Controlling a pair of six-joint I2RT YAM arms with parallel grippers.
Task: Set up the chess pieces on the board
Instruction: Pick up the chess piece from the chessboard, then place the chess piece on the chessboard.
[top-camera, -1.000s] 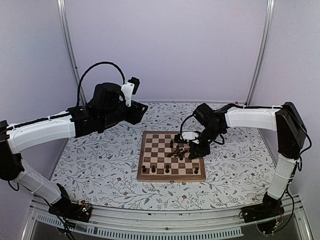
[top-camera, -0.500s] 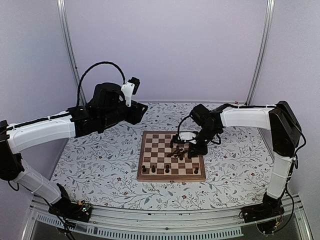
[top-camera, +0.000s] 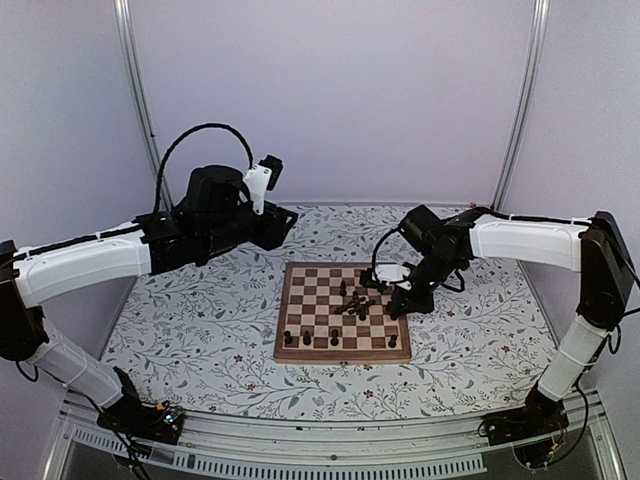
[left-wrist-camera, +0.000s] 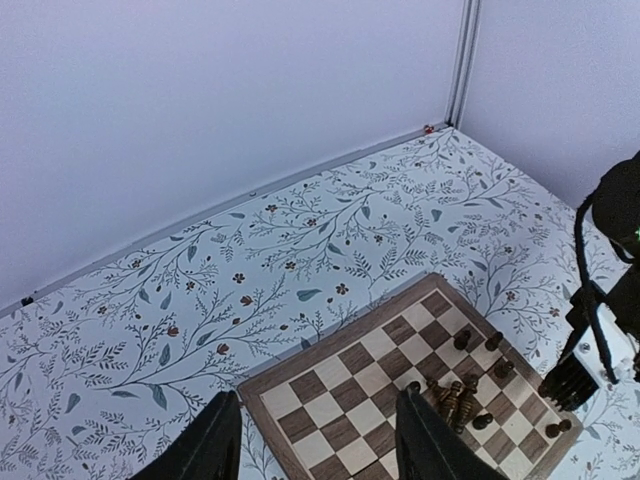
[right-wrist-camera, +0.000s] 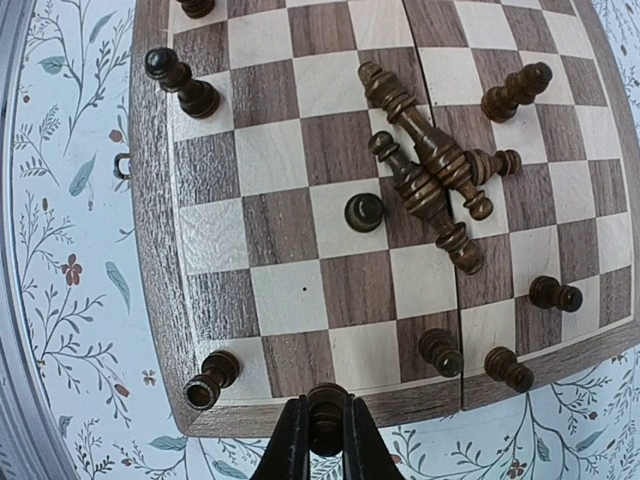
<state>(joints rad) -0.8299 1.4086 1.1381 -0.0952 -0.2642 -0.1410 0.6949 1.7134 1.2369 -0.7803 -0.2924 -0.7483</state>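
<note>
The board (top-camera: 345, 354) lies mid-table with a heap of fallen dark chess pieces (top-camera: 355, 303) near its centre and a few standing along its near row (top-camera: 307, 339). My right gripper (top-camera: 407, 299) hangs over the board's right edge. In the right wrist view it (right-wrist-camera: 326, 408) is shut on one dark chess piece (right-wrist-camera: 327, 398), above the wooden border (right-wrist-camera: 150, 250). Several toppled pieces (right-wrist-camera: 425, 165) lie crossed, and single ones (right-wrist-camera: 212, 378) stand around them. My left gripper (left-wrist-camera: 320, 440) is open and empty, raised high above the board's far-left corner (left-wrist-camera: 325, 408).
The floral table surface (top-camera: 190, 330) surrounds the board. Pale walls and two metal uprights (top-camera: 135, 100) close off the back. A black cable (top-camera: 200, 135) loops above the left arm. A small metal latch (right-wrist-camera: 122, 165) sticks out of the board's edge.
My right gripper has shut on a chess piece and shifted a little to the right, over the board's edge. The left arm has not moved.
</note>
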